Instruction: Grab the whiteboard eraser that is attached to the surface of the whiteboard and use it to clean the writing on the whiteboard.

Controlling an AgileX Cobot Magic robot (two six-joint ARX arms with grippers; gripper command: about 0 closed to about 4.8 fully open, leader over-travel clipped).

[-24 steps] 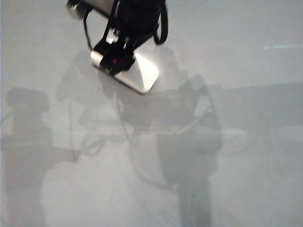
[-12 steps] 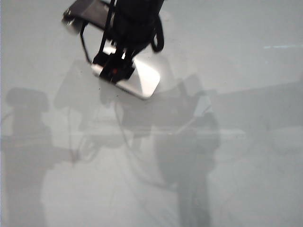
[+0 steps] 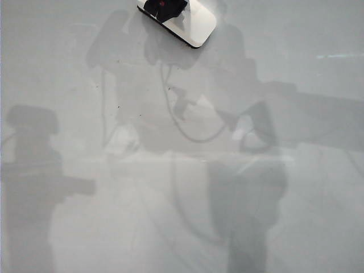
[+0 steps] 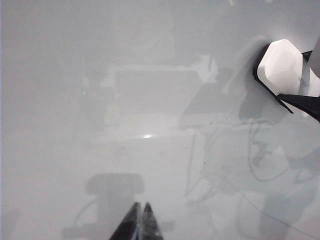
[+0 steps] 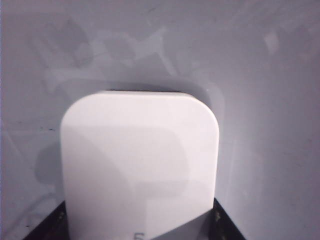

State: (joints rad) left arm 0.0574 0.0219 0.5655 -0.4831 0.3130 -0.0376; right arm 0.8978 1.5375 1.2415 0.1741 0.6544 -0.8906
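Observation:
The whiteboard eraser (image 3: 196,23), a white rounded block with a thin black edge, lies flat on the whiteboard (image 3: 284,199) at the top edge of the exterior view. My right gripper (image 3: 165,7) is shut on it, one black finger (image 5: 226,225) at each side of the block (image 5: 140,160). The left wrist view shows the eraser (image 4: 280,67) far off, with a black right finger (image 4: 305,102) against it. My left gripper (image 4: 140,209) hangs over bare board (image 4: 75,125) with its fingertips pressed together. No writing shows on the board in any view.
Grey shadows of the arms and cables spread across the glossy board (image 3: 250,187). A few tiny dark specks (image 3: 119,106) dot the board left of the middle. Thin faint grey lines (image 4: 192,150) cross the board in the left wrist view.
My right gripper has slid the eraser up the exterior view to its top edge, and most of the arm has left the picture. The shadows shifted with it.

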